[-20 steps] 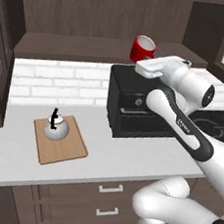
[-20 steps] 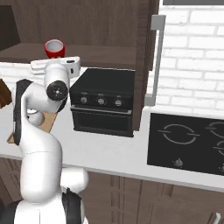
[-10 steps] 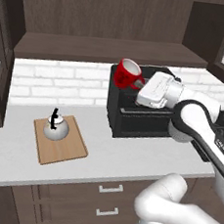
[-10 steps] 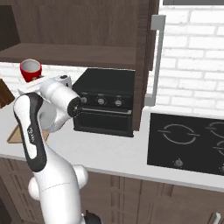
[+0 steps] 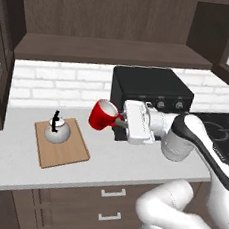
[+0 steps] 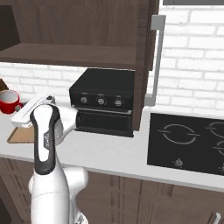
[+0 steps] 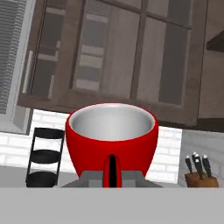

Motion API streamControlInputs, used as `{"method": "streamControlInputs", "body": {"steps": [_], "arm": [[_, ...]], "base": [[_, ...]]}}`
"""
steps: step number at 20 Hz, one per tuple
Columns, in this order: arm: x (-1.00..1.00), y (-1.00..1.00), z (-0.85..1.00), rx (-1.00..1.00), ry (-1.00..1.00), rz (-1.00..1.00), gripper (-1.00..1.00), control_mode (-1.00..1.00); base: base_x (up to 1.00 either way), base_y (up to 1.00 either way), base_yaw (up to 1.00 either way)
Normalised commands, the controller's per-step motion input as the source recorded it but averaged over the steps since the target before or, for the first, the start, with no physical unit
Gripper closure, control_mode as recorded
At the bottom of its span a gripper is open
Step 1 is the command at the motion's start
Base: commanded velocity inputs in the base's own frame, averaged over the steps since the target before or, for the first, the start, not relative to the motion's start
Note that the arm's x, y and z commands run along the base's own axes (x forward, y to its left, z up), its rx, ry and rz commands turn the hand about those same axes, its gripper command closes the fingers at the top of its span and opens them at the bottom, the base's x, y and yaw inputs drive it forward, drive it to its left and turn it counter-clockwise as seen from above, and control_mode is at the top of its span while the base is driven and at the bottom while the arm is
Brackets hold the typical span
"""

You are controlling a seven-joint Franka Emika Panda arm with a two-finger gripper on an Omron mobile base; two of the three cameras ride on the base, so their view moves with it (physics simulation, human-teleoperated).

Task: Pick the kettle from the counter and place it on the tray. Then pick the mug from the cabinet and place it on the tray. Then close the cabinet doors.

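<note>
Left base view, counter: long grey-white counter (image 5: 25, 162) with dark drawers (image 5: 101, 205) under it and a white brick wall (image 5: 50, 81) behind.
Tray: wooden tray (image 5: 66, 154) lies flat on the counter, at the left.
Kettle: round silver kettle (image 5: 57, 131) sits on the tray, black handle up.
Mug: red mug (image 5: 102, 116) is up in the air, just to the right of the tray, tilted a little with its white inside facing up.
Gripper: gripper (image 5: 120, 121) is clamped on the mug's handle.
Cabinet: dark cabinet (image 5: 108, 50) has its wide shelf bare.
Oven: black box oven (image 5: 152, 90) stands on the counter behind the arm.

Right base view, mug: mug (image 6: 8, 101) is at the far left, above the counter (image 6: 113, 153).
Stove: black stove top (image 6: 188, 142) lies flat at the right.
Door: one cabinet door (image 6: 146, 52) stands open edge-on, with a long silver handle (image 6: 156, 57).

Hand view, mug: mug (image 7: 111, 142) is close up, handle nearest the camera.
Room: dark glass doors (image 7: 118, 57), a black rack (image 7: 43, 157) and a knife block (image 7: 199, 175) show behind it.
</note>
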Motion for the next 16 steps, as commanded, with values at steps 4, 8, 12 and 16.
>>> {"method": "streamControlInputs", "body": {"steps": [4, 8, 12, 16], "arm": [[-0.16, 0.66, -0.75, -0.06, 0.0, 0.49, 1.0, -1.0], [-0.01, 0.65, -0.73, -0.02, 0.0, 0.44, 1.0, -1.0], [0.11, 0.55, -0.67, -0.02, 0.0, 0.34, 1.0, -1.0], [0.49, 0.09, -0.29, -0.04, 0.0, 0.09, 1.0, -1.0]], "base": [[0.0, 0.0, 0.0], [0.0, 0.0, 0.0], [0.0, 0.0, 0.0], [0.0, 0.0, 0.0]]}}
